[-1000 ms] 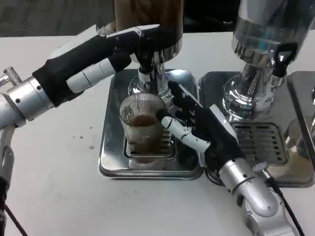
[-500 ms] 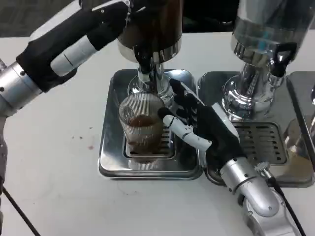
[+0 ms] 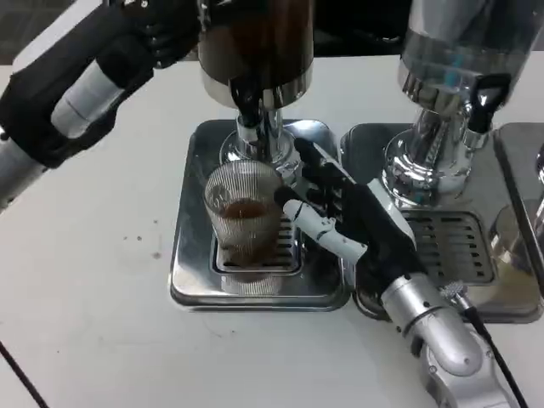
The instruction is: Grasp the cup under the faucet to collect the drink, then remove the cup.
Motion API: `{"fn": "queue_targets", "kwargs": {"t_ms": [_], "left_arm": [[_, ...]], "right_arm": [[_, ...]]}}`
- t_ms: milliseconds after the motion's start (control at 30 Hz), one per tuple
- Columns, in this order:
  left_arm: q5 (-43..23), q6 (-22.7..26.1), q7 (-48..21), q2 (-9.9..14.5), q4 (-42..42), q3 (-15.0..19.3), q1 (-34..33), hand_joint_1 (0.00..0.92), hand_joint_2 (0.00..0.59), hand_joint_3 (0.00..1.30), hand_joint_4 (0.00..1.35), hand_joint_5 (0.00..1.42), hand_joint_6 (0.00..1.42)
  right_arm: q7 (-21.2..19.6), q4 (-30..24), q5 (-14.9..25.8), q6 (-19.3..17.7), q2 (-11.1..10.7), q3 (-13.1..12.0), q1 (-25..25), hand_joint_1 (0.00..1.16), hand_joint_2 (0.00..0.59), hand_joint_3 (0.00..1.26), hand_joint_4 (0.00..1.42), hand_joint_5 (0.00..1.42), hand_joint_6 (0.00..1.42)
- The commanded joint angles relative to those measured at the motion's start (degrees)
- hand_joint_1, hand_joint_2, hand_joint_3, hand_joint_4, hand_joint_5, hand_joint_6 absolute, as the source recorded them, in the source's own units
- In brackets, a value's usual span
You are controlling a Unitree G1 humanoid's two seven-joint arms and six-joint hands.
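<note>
- The left robot hand [image 3: 157, 25] has moved up and away from the faucet [image 3: 248, 106], to the far left; I cannot tell how its fingers lie.
- The right robot hand [image 3: 340, 221] holds the cup [image 3: 245, 223] on the tray [image 3: 191, 280] under the faucet.
- The cup has brown drink in it.
- Taking the cup out is left.

You'll find the cup [image 3: 245, 223] standing upright on the grate of the steel drip tray [image 3: 194, 280], directly below the faucet [image 3: 249, 115] of the dark-filled dispenser [image 3: 255, 42]. It's a clear, ribbed glass tumbler, roughly half full of a brown drink (the liquid line sits a little under the rim). Look at the faucet: a chrome spout with a black handle, ending just above the cup's mouth.
</note>
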Motion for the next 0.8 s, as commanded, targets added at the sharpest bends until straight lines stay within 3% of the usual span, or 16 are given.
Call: {"fn": "queue_targets", "kwargs": {"t_ms": [33,300,800], "left_arm": [[0.5,-1.6,2.9,-0.1,-3.2,2.0,3.7,0.0,0.055,0.19,0.11,0.15,0.09],[1.8,-4.0,6.3,0.1,-5.2,4.0,9.9,0.0,0.05,0.15,0.11,0.15,0.1],[6.4,-8.5,12.4,-0.1,3.2,5.2,17.1,0.0,0.051,0.14,0.11,0.15,0.1]], "right_arm": [[-0.3,-0.1,0.5,-1.9,-0.1,-0.6,0.2,0.56,0.31,0.06,0.02,0.03,0.06],[-0.1,0.0,0.4,-2.2,-0.4,-0.6,0.0,0.57,0.28,0.05,0.02,0.03,0.06],[0.9,1.1,-0.5,-2.8,-0.7,0.7,-0.9,0.61,0.215,0.0,0.0,0.0,0.02]]}}
